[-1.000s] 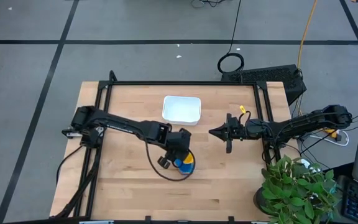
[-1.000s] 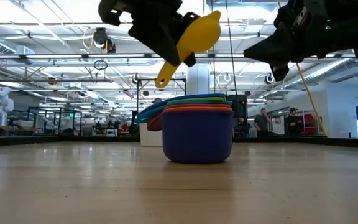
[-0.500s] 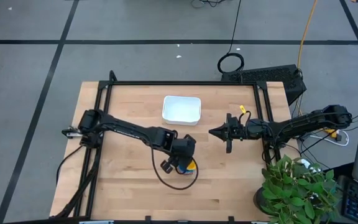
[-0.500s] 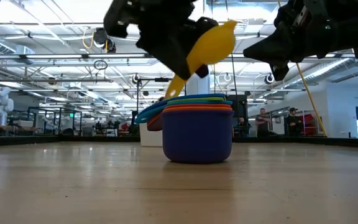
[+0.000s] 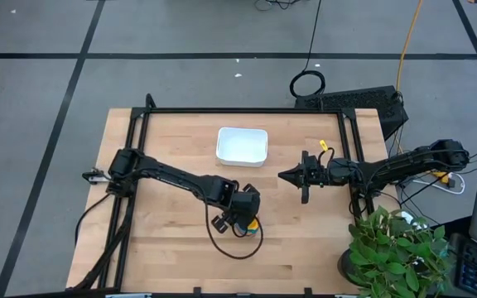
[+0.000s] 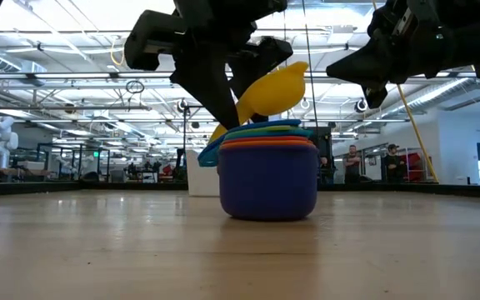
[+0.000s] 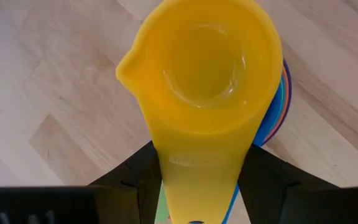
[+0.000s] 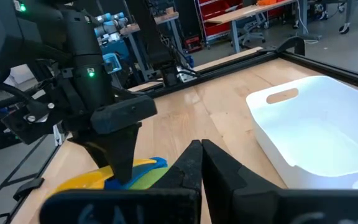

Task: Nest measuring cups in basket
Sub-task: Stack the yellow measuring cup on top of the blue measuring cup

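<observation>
A stack of nested measuring cups (image 6: 267, 179), navy outermost, stands with its base on the wooden table (image 5: 172, 240). My left gripper (image 5: 240, 213) is right over the stack, shut on the yellow measuring cup (image 6: 273, 87). This cup tilts just above the stack's top rims (image 7: 278, 106); whether they touch, I cannot tell. The white basket (image 5: 242, 146) stands at the table's far middle, apart from the stack. To the stack's right my right gripper (image 5: 284, 175) hovers above the table, shut, holding nothing. My left gripper pinches the yellow cup's handle (image 7: 197, 180) between its two fingers (image 7: 138, 180), which lie across it. The fingers come steeply from above, slanting down. The cup's bowl (image 7: 207, 68) sticks out past the fingertips, mouth up toward the wrist camera, tilted in the low view.
Black frame rails (image 5: 247, 111) run along the table's far side and its left and right sides. A potted plant (image 5: 396, 248) stands off the near right corner. The table's near left part (image 5: 172, 257) shows bare wood.
My left gripper has come down and toward the table's near edge, carrying the yellow cup from well above the stack to just over its rims. The wrist has rolled a little, and the cup's tilt has changed with it.
</observation>
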Controlling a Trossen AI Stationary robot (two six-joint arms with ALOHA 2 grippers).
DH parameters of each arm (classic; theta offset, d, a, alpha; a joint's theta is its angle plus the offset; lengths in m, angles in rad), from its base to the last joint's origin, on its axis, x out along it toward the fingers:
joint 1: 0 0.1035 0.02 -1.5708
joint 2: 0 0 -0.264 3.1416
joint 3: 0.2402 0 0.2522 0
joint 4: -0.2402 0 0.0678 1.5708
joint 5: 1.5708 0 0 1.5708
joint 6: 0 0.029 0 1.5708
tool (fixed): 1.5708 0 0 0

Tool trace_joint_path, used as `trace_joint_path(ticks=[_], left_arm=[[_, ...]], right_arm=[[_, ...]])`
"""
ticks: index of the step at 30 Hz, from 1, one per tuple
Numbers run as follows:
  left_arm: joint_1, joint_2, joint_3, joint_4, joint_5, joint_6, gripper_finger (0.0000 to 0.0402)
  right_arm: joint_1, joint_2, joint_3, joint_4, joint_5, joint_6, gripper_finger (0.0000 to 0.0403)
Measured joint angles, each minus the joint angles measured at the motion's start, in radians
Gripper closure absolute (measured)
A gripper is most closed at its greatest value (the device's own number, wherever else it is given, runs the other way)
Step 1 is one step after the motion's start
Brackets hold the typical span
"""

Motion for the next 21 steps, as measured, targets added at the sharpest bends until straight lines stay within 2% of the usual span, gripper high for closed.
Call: trace_joint_path(ticks=[4, 8, 10, 16, 21], left_arm=[[-0.004, 0.000, 0.000, 0.000, 0.000, 0.008, 0.0226], [-0.019, 0.000, 0.000, 0.000, -0.055, 0.050, 0.0176], [-0.027, 0.000, 0.000, -0.006, -0.090, 0.076, 0.0167], [-0.037, -0.002, 0.000, -0.031, -0.139, 0.118, 0.0189], [-0.035, -0.034, 0.003, -0.046, -0.138, 0.096, 0.0197]], right_arm=[[0.000, 0.000, 0.000, 0.000, 0.000, 0.000, 0.0403], [0.000, 0.000, 0.000, 0.000, 0.000, 0.000, 0.0403], [0.000, 0.000, 0.000, 0.000, 0.000, 0.000, 0.0403], [0.000, 0.000, 0.000, 0.000, 0.000, 0.000, 0.0403], [0.000, 0.000, 0.000, -0.001, 0.001, -0.001, 0.0403]])
